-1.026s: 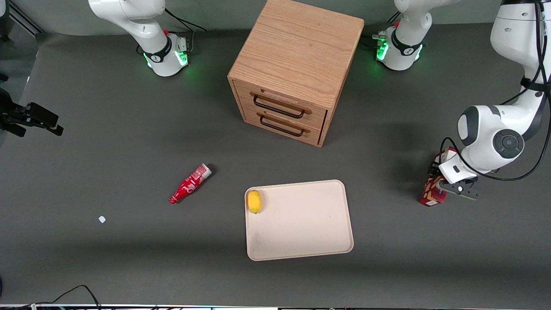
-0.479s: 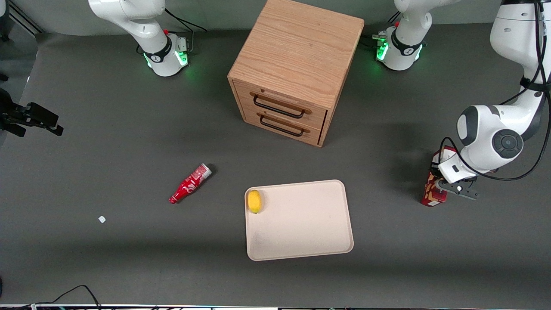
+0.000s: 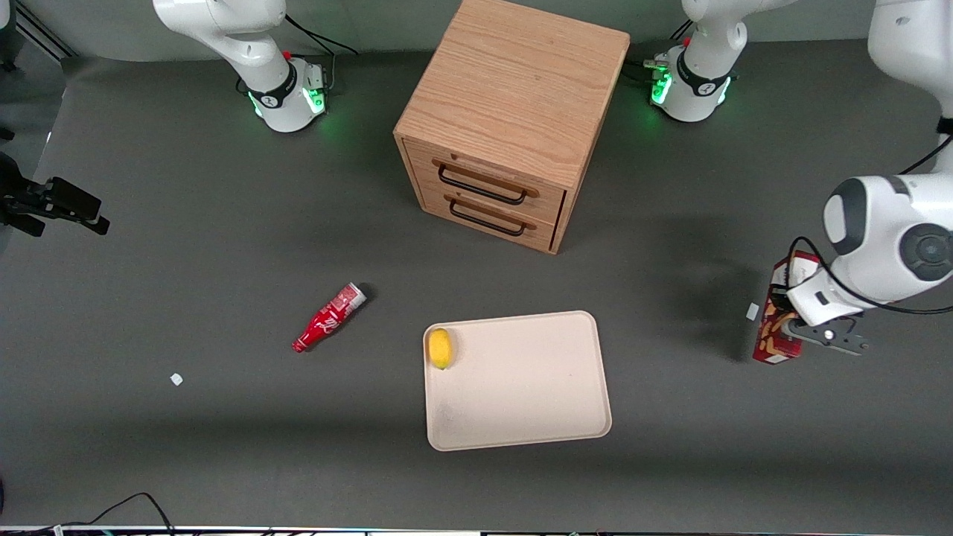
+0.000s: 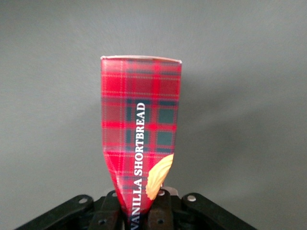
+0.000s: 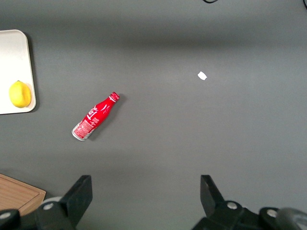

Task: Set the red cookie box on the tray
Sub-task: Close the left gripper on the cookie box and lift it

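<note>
Now claw (image 3: pixel 791 327) pinching red cookie box (image 3: pixel 779 324) — upright, long axis vertical, well apart from tray (image 3: pixel 521 417).

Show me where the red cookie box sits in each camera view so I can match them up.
Front view: the red cookie box is toward the working arm's end of the table, held in the gripper, apart from the tray.
Left wrist view: the box stands out from the gripper, which is shut on it.
Right wrist view: not in it.
Shared landmark: the box's cookie pictures.
</note>
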`<action>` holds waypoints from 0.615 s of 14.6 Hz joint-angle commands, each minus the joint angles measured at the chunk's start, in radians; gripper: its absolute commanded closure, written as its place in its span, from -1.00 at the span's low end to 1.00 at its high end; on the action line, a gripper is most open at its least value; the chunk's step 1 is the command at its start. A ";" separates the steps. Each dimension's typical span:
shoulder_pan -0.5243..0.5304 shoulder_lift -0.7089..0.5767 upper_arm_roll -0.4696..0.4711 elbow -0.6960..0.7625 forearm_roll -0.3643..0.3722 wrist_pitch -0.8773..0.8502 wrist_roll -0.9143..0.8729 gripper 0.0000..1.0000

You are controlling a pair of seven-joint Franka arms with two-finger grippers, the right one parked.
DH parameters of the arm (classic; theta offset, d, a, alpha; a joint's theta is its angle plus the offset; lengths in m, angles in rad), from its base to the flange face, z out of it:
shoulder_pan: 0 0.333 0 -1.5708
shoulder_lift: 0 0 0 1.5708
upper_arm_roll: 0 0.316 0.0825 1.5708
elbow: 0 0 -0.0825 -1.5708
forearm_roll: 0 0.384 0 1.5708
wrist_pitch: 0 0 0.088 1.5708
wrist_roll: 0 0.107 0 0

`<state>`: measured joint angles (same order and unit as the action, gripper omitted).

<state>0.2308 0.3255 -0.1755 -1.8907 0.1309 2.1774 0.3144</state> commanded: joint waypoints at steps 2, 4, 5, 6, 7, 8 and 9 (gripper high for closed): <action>-0.045 -0.023 -0.022 0.174 -0.094 -0.195 -0.063 1.00; -0.071 -0.011 -0.053 0.279 -0.091 -0.281 -0.160 1.00; -0.086 0.006 -0.070 0.335 -0.090 -0.325 -0.207 1.00; -0.102 0.024 -0.081 0.391 -0.086 -0.367 -0.251 1.00; -0.117 0.042 -0.087 0.441 -0.094 -0.398 -0.286 1.00; -0.137 0.061 -0.097 0.479 -0.097 -0.419 -0.323 1.00; -0.151 0.076 -0.110 0.505 -0.099 -0.429 -0.362 1.00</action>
<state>0.1141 0.3307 -0.2764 -1.5059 0.0428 1.8075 0.0277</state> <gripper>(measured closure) 0.833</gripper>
